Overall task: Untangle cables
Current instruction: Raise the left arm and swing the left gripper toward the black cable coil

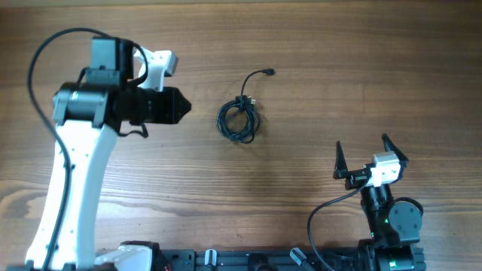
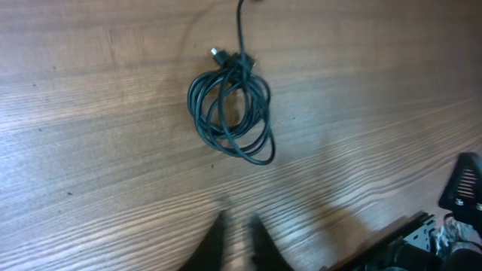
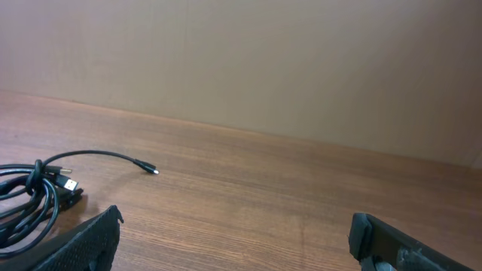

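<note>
Cables [image 1: 239, 120] on table [image 1: 339, 45], centre; left arm [image 1: 113, 105] left of them; right arm [image 1: 384, 196] right, nearer front edge, well apart.

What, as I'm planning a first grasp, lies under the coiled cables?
Through the loops of the cables only bare wooden table shows; no other object is visible there. The wood directly beneath the strands and knot is covered.
</note>
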You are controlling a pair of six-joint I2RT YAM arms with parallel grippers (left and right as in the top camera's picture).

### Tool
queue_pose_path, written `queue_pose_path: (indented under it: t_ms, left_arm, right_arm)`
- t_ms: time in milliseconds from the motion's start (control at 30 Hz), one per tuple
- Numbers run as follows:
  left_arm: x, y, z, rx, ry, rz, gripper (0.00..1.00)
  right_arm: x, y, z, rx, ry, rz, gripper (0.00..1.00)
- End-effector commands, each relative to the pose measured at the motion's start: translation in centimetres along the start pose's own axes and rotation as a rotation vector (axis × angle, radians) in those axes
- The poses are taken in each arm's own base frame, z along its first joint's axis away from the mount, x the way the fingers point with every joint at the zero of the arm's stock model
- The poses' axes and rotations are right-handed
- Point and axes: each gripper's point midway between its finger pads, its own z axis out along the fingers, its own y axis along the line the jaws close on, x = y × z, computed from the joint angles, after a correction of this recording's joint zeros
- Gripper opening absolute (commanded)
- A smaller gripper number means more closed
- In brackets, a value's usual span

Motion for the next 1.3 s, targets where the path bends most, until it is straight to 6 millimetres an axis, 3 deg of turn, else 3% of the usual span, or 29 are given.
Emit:
queue_pose_path:
  t_ms: [0, 267, 533, 667, 867, 1133, 1267]
  left_arm:
    - [-0.2, 0.3, 1.3, 0.021, 0.042, -0.052, 0.04]
    - [-0.2, 1.6, 3.9, 0.015, 0.110, -0.130, 0.04]
    - [-2.1, 2.6, 6.0, 0.013, 0.078, -0.228, 0.07]
    - [-2.3, 2.9, 6.8, 0.012, 0.083, -0.250, 0.21]
    - [-2.1, 3.4, 7.7, 0.008, 0.106, -0.262, 0.53]
    - [-2.6, 3.5, 8.1, 0.010, 0.089, -0.257, 0.63]
    - [-3.1, 3.3, 8.3, 0.014, 0.072, -0.263, 1.00]
  right_arm:
    - [-0.2, 0.0, 0.0, -0.001, -0.008, -0.008, 1.00]
    - [-0.2, 0.0, 0.0, -0.001, -0.008, -0.009, 1.00]
    - [-0.2, 0.1, 0.0, -0.001, -0.008, -0.008, 1.00]
    - [-0.2, 0.0, 0.0, -0.001, -0.008, -0.009, 1.00]
    - [-0.2, 0.0, 0.0, -0.001, -0.008, -0.009, 1.00]
    - [-0.2, 0.0, 0.0, -0.001, -0.008, -0.009, 1.00]
    - [-0.2, 0.0, 0.0, -0.001, -0.008, -0.009, 1.00]
